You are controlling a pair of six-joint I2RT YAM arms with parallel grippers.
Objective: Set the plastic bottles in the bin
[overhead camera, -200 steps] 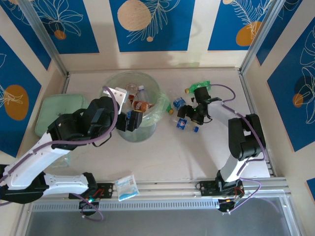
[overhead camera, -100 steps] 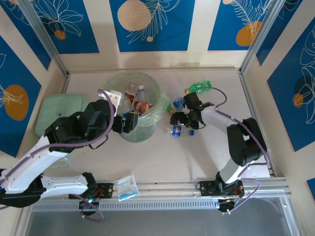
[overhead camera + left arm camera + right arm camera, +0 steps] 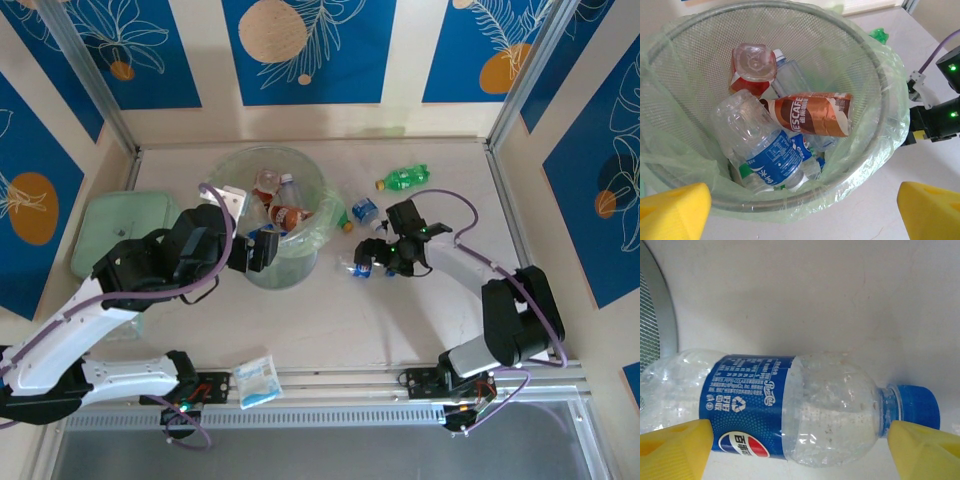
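While the right pincer [image 3: 800, 450] is hanging spread wide over a clear Pepsi bottle [image 3: 790, 405], its yellow fingertips [image 3: 672, 447] are flanking the bottle's base and blue cap; whether they are touching it cannot be told. That bottle is lying flat on the white surface [image 3: 815, 300], at 3 o'clock of the bin [image 3: 290, 268] in the top view.

Meanwhile the left pincer [image 3: 800, 215] is gaping wide, holding nothing, hovering above the bin's near rim.

The left wrist view is showing the bin's contents: a brown Nescafe bottle [image 3: 812, 114], a water bottle [image 3: 765, 155] with a blue label, and a red-labelled bottle [image 3: 752, 67] lying base towards the camera.

The top view is showing three more lying loose: a green bottle [image 3: 403, 179] at 2 o'clock of the bin, a blue-labelled bottle [image 3: 365, 212] just beside the liner and another green one partly under it. A pale-green lidded box [image 3: 115, 230] is sitting at 9 o'clock, a sachet [image 3: 255, 380] at 6 o'clock. Blue leaf-print panels are covering the walls [image 3: 300, 50].
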